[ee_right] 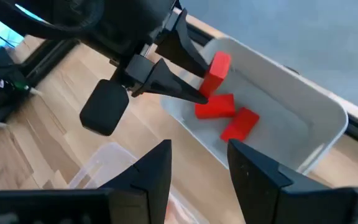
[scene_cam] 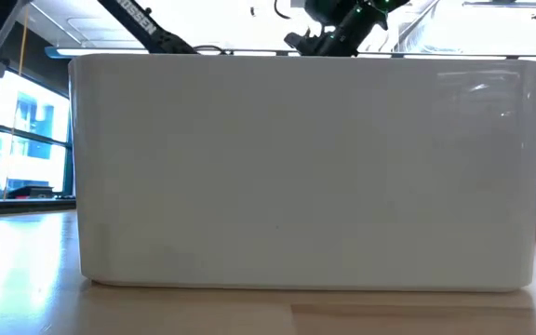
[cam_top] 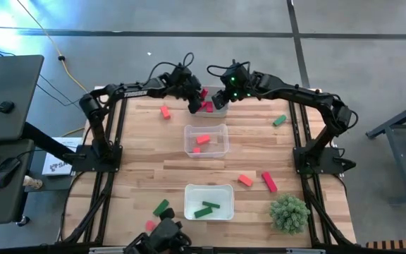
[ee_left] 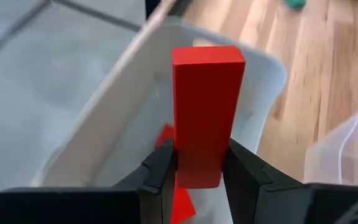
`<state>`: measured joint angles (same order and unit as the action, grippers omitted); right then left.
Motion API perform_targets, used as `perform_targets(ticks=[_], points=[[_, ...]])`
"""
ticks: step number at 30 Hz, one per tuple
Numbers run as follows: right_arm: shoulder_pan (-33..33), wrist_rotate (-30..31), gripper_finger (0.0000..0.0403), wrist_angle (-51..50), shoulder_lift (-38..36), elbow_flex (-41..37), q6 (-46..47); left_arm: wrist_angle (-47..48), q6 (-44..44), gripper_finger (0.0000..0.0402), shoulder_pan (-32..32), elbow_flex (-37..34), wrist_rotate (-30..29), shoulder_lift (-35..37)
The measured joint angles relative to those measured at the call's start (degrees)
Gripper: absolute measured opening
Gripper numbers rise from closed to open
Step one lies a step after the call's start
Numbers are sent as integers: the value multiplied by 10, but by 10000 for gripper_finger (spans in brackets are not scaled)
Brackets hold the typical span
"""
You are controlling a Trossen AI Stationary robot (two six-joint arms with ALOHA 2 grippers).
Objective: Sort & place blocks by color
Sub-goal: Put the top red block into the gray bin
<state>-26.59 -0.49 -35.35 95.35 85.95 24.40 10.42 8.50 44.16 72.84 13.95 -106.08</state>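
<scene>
My left gripper (cam_top: 197, 104) is shut on a red block (ee_left: 207, 118) and holds it over the far whitish-grey tray (ee_right: 303, 118) at the table's far edge. Two red blocks (ee_right: 215, 107) (ee_right: 240, 124) lie flat on that tray's floor. Above the right part of the tray, my right gripper (ee_right: 197, 168) hangs open with nothing between its fingers. The middle tray (cam_top: 205, 149) has orange blocks in it, and green blocks lie in the near tray (cam_top: 189, 201). My left gripper pinches the red block's two long sides near one end (ee_left: 197, 171) between its two fingers (ee_left: 160, 174). The fingers slant down from the table's left. Most of the block sticks out past the fingertips, standing nearly upright (ee_right: 216, 68) above the tray's floor.
Loose blocks lie on the wood: orange (cam_top: 165, 111), green (cam_top: 280, 121), orange (cam_top: 245, 180), crimson (cam_top: 269, 182), green (cam_top: 161, 207), pink (cam_top: 150, 226). A bushy green plant (cam_top: 289, 213) stands at the near right. The near tray's wall (scene_cam: 305, 167) fills the low view.
</scene>
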Motion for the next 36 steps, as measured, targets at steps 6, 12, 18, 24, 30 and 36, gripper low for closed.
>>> perform_targets(ticks=[6,12,18,24,30,36], points=[[0,0,146,-14,0,0,8,16,-8,82,0,0,9,-16],[0,-5,146,-13,0,0,11,19,-9,82,2,0,8,-32],[0,-17,146,-13,0,0,11,31,-24,82,3,0,7,-50],[0,-28,146,-13,0,0,13,36,-25,87,3,0,6,-52],[2,-51,146,-31,-2,0,38,35,-23,110,3,0,-1,-52],[8,-41,146,-64,-3,19,27,35,-23,130,3,0,-2,-52]])
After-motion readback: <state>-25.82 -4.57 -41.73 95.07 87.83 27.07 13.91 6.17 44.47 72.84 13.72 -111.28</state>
